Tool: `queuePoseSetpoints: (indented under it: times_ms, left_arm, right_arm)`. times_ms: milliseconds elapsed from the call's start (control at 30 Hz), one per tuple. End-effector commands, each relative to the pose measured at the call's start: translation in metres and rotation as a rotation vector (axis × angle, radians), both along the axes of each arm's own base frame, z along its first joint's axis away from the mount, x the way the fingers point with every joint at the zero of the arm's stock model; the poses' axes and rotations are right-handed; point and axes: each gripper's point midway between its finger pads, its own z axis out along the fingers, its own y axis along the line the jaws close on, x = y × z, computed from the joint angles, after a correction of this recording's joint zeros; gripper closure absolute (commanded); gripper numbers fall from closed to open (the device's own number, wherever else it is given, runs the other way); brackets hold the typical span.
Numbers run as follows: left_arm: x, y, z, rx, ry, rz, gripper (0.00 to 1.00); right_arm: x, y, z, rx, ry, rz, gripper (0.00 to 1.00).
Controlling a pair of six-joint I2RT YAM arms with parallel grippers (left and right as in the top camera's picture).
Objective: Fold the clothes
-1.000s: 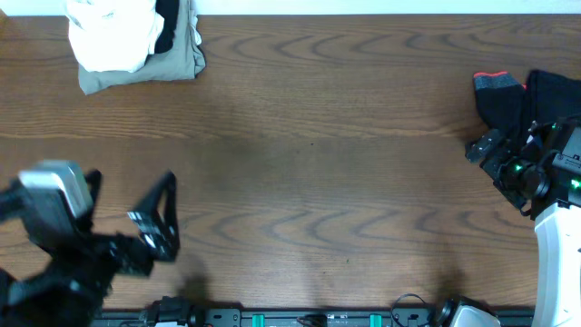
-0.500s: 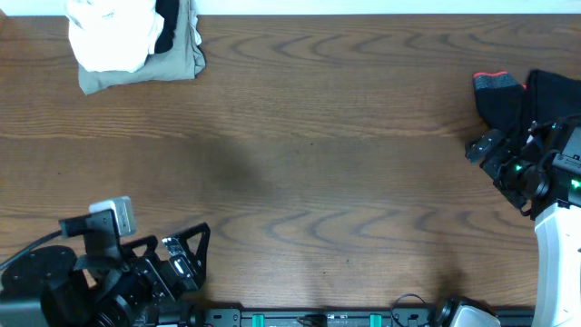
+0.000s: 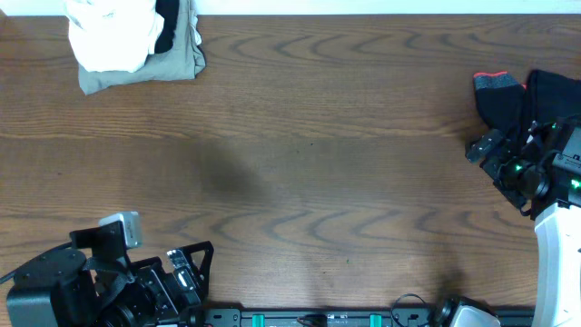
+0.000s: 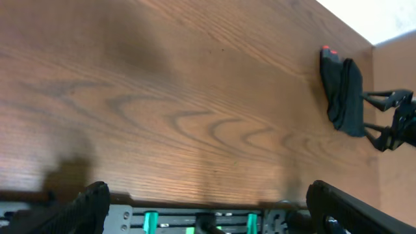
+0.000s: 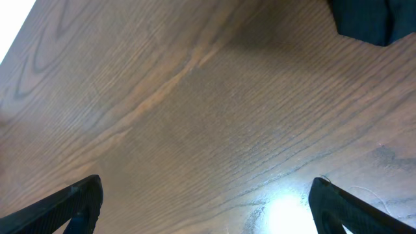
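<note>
A folded pile of clothes lies at the table's far left: a white shirt [image 3: 109, 36] on top, a black garment [image 3: 168, 25] and a khaki one [image 3: 172, 65] under it. A black garment with a red tag [image 3: 508, 95] lies at the right edge; it also shows in the left wrist view [image 4: 342, 94] and the right wrist view [image 5: 364, 18]. My left gripper [image 3: 186, 272] is open and empty at the front left edge, far from the pile [image 4: 208, 211]. My right gripper [image 3: 490, 150] is open and empty, just beside the black garment [image 5: 208, 208].
The wooden table [image 3: 318, 163] spans the whole view. A black rail with green parts [image 4: 201, 221] runs along the front edge under my left gripper. The right arm's white base [image 3: 558, 263] stands at the front right.
My left arm has drawn back toward the front left edge and lowered, its gripper swinging right. The right arm and the clothes have not moved.
</note>
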Motion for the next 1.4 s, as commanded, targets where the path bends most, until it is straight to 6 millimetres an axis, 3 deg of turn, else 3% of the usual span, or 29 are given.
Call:
queuePoseSetpoints:
  times_ms: [0,267,433,633,767,1067,1367]
  left_arm:
    - [0.001,-0.002,0.000,0.062,-0.045,-0.095,0.02]
    - [0.033,-0.002,-0.012,0.154,-0.200,-0.180,0.02]
    - [0.060,-0.005,-0.026,0.196,-0.420,-0.211,0.02]
    - [0.088,-0.019,-0.023,0.245,-0.740,-0.279,0.02]
    - [0.102,-0.022,-0.031,0.275,-0.855,-0.286,0.02]
    - [0.115,-0.008,-0.066,0.360,-0.945,-0.201,0.02]
    - [0.126,0.008,-0.082,0.411,-1.016,-0.092,0.02]
  right_arm:
    - [0.001,-0.004,0.004,-0.012,-0.010,-0.002,0.01]
    - [0.001,-0.004,0.004,-0.012,-0.010,-0.002,0.01]
    - [0.001,-0.004,0.004,-0.012,-0.010,-0.002,0.01]
    - [0.001,-0.004,0.004,-0.012,-0.010,-0.002,0.01]
    - [0.001,-0.004,0.004,-0.012,-0.010,-0.002,0.01]
    - [0.001,-0.004,0.004,-0.012,-0.010,-0.002,0.01]
    - [0.001,-0.004,0.004,-0.012,-0.010,-0.002,0.01]
